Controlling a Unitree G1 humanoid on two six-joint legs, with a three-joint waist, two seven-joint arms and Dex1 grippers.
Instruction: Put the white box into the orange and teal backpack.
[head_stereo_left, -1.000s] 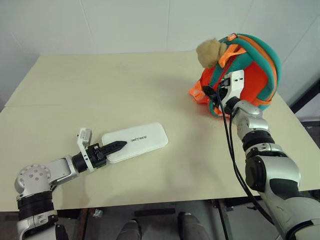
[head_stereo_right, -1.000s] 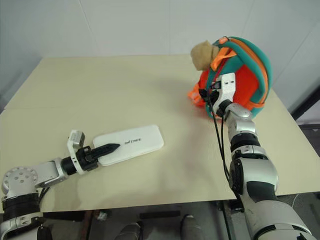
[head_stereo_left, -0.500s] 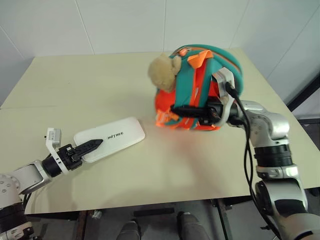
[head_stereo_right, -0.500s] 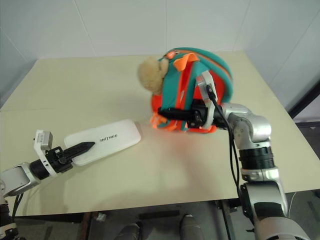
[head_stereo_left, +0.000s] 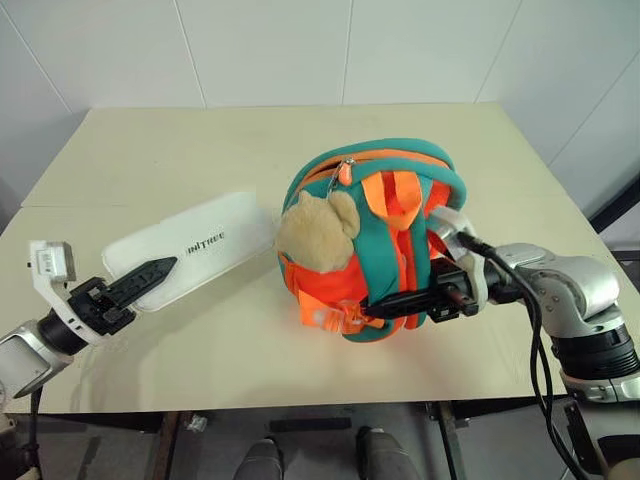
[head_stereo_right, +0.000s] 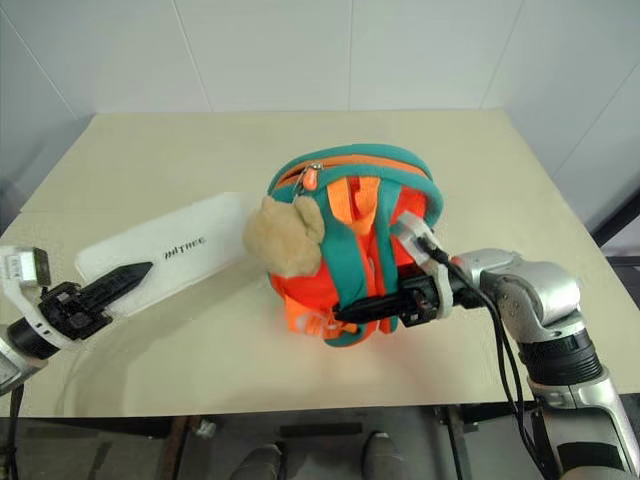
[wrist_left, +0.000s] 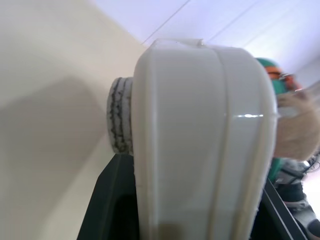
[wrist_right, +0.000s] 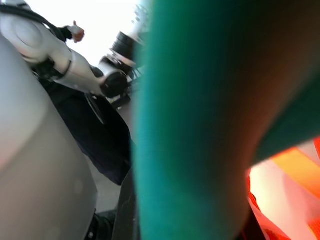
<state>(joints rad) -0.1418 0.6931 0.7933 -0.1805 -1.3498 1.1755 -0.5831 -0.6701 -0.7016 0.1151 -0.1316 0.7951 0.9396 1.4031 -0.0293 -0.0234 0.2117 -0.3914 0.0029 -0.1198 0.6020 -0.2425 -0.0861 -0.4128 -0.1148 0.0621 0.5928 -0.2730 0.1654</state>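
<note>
The left gripper (head_stereo_left: 152, 272) sits at the near left edge of the table (head_stereo_left: 180, 150), its two black fingers pinching one end of the white box (head_stereo_left: 190, 248). The box runs away from the claw, forward and toward the right, and its held end appears raised off the tabletop, though how far the rest clears the surface cannot be told. Small dark lettering shows on its top face just past the fingertips. In the left wrist view the box (wrist_left: 200, 140) stands edge-on right in front of the fingers, with the pale table beside it and a bit of teal and tan fur beyond its far end.

The far end of the box comes just beside the tan plush bear (head_stereo_left: 315, 228), which hangs on the side of the orange and teal backpack (head_stereo_left: 375, 240) facing the left claw. Whether box and bear touch cannot be told.

The right gripper (head_stereo_left: 385, 307) reaches in level from the right, pointing left, its fingers pressed together on a teal strap low on the near side of the backpack. The backpack stands upright just above and beyond this claw, near the middle of the table, its orange webbing handle (head_stereo_left: 400, 192) and zip line on top. In the right wrist view the teal strap (wrist_right: 195, 125) lies tight against the fingers.

Behind the backpack the table runs to a white tiled wall (head_stereo_left: 350, 50).
</note>
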